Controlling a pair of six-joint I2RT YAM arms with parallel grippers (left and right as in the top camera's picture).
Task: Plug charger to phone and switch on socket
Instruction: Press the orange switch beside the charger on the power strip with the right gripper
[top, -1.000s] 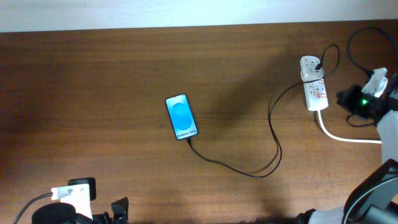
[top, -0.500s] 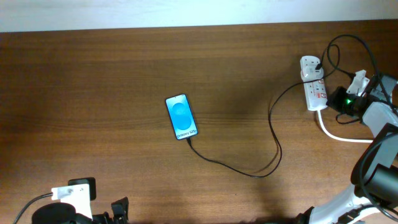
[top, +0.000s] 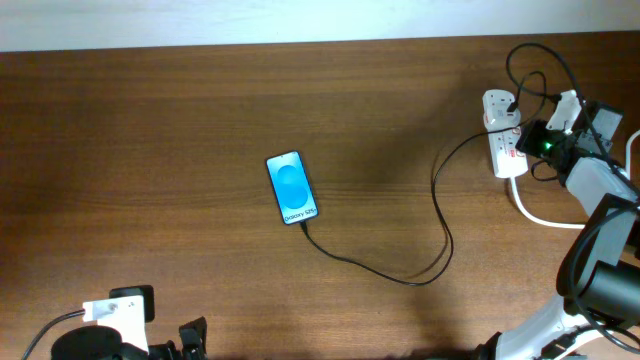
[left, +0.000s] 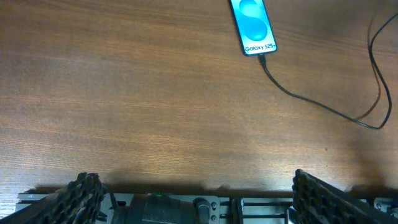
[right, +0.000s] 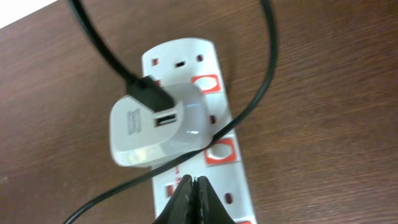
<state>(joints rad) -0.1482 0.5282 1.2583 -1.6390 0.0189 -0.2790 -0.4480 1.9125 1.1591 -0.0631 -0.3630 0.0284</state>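
Observation:
The phone (top: 292, 188) lies mid-table with its blue screen up; it also shows in the left wrist view (left: 254, 26). The black charger cable (top: 400, 278) runs from the phone's lower end in a loop to the white adapter (top: 499, 103) plugged into the socket (top: 508, 150) at the far right. In the right wrist view the adapter (right: 155, 127) sits on the socket (right: 214, 162). My right gripper (right: 194, 182) is shut and empty, its tips right over the socket's face just below the adapter. My left gripper (left: 193, 196) is open at the table's near edge.
A thick white cord (top: 545, 217) leaves the socket toward the right edge. The right arm's own black cables (top: 540, 60) loop above the socket. The pale wall strip (top: 300, 20) runs along the table's far edge.
My right gripper has moved left and toward the far side, from beside the socket to right over it. The phone, cable and left arm have not moved.

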